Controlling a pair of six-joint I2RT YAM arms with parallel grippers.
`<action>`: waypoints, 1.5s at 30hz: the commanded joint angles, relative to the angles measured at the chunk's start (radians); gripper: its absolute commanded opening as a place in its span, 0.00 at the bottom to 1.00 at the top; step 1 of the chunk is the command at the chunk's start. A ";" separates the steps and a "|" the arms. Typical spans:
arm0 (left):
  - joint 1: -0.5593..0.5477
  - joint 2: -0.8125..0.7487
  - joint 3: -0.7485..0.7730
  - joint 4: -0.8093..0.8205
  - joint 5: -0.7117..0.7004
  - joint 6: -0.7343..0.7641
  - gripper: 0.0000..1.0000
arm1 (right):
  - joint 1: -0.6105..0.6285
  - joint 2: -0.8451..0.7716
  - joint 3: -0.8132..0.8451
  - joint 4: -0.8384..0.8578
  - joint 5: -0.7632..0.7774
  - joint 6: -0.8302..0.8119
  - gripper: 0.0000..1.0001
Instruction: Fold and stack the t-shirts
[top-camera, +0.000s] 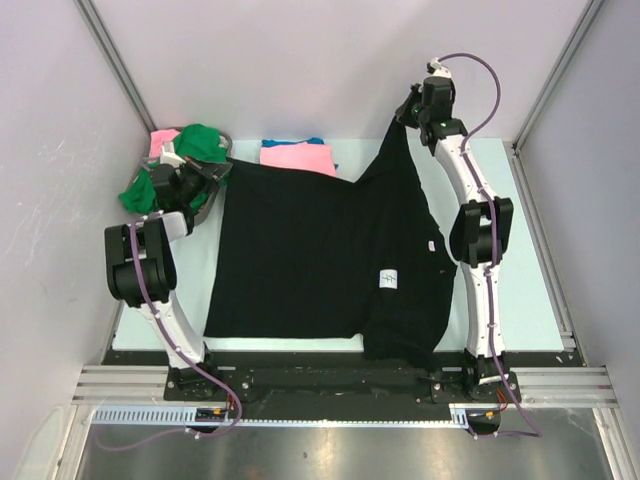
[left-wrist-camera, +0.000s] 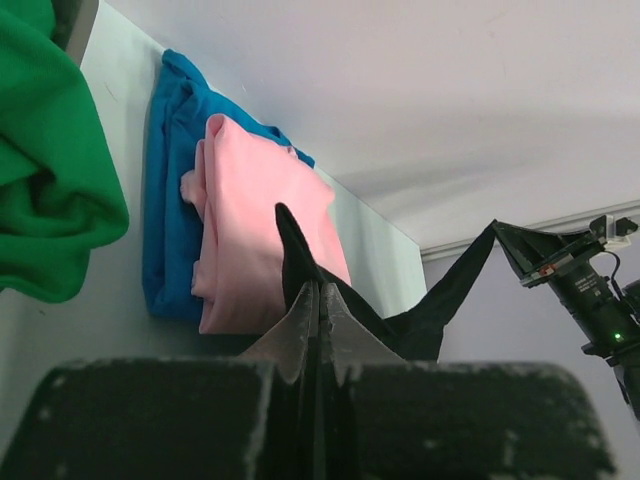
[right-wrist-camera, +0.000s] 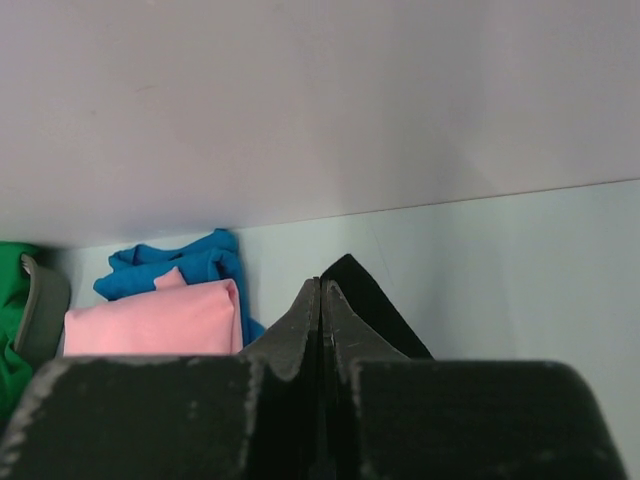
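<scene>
A large black t-shirt (top-camera: 300, 255) with a small white label (top-camera: 389, 279) covers the middle of the table. My left gripper (top-camera: 218, 172) is shut on its far left corner, well above the table; in the left wrist view black cloth (left-wrist-camera: 295, 255) sticks out from the closed fingertips (left-wrist-camera: 320, 296). My right gripper (top-camera: 403, 118) is shut on the far right corner and holds it raised, so that side hangs in a steep fold. A folded pink t-shirt (top-camera: 298, 158) lies on a blue one (top-camera: 316, 143) at the back. A crumpled green t-shirt (top-camera: 200, 143) lies far left.
A bit of pink cloth (top-camera: 163, 141) shows behind the green heap. Grey walls close in the left, back and right sides. The pink (right-wrist-camera: 150, 318) and blue (right-wrist-camera: 190, 262) shirts sit just left of the right gripper (right-wrist-camera: 321, 290). The shirt's near hem hangs over the table's front edge (top-camera: 300, 345).
</scene>
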 joint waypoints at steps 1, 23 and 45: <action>-0.004 0.016 0.063 0.022 -0.029 0.013 0.00 | 0.027 0.082 0.115 0.006 -0.024 0.001 0.02; -0.062 -0.499 -0.202 -0.242 -0.158 0.125 1.00 | -0.012 -0.353 -0.617 0.070 -0.115 0.069 1.00; -0.070 -0.536 -0.259 -0.302 -0.182 0.158 0.99 | 0.004 -0.125 -0.580 0.014 -0.161 0.168 1.00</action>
